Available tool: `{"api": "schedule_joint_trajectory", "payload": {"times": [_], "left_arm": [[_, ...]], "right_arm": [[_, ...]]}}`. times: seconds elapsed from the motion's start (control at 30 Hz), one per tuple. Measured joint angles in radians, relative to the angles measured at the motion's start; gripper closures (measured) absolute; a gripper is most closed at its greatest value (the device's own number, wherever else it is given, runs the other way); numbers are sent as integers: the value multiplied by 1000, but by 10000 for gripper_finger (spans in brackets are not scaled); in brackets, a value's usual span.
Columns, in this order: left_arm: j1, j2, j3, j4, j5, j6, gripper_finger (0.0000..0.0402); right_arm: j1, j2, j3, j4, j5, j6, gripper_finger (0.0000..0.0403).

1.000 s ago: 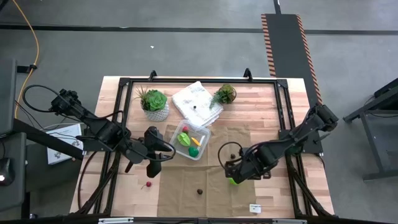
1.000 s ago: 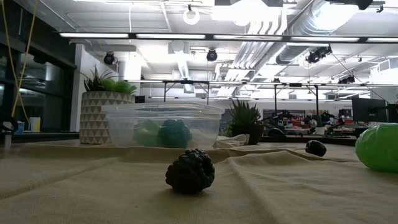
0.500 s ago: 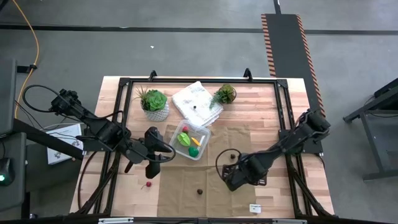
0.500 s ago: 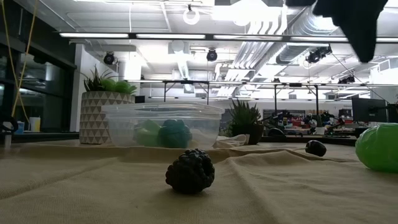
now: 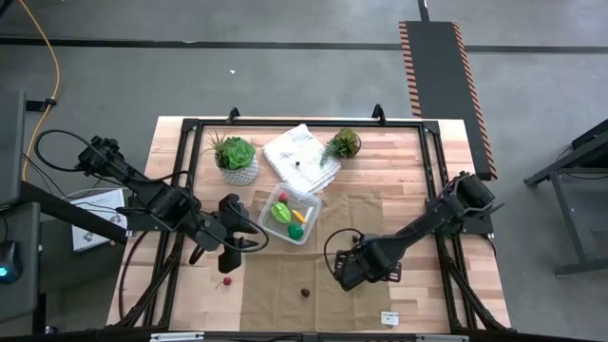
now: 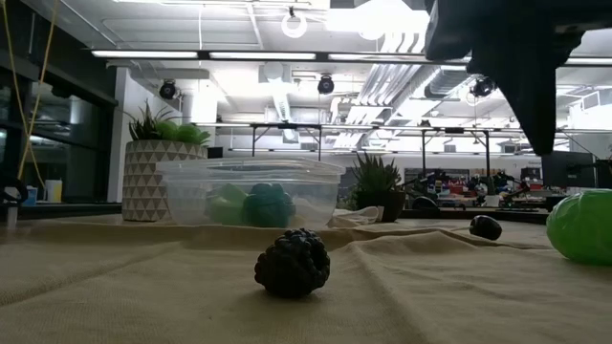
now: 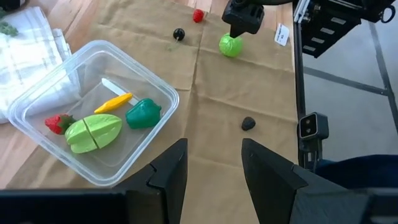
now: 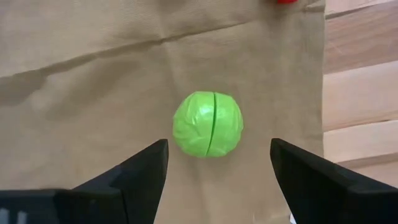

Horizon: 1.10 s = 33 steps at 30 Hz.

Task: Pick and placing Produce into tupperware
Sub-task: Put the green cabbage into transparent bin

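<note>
The left claw (image 5: 233,249) hovers just left of the tupperware (image 5: 293,213), fingers partly apart, empty. The tupperware holds produce near the brown cloth's (image 5: 285,285) back edge. A dark fruit (image 5: 305,293) lies on open cloth. The right claw (image 5: 348,273) hangs wide apart over the green ball (image 8: 208,124), not touching.

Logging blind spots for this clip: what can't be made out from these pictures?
- Green ball: hidden under the right gripper in the high view; cut by the frame edge in the low view.
- Red piece: cut off in the right wrist view.
- Tupperware contents: blurred through its wall in the low view.
</note>
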Motion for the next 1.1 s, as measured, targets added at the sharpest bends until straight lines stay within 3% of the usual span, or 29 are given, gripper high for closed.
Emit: {"api": "schedule_joint_trajectory", "payload": {"times": [1.1], "left_arm": [[0,0,0,-20,60,-8,261]], "right_arm": [[7,142,-1,114,11,3,131]]}}
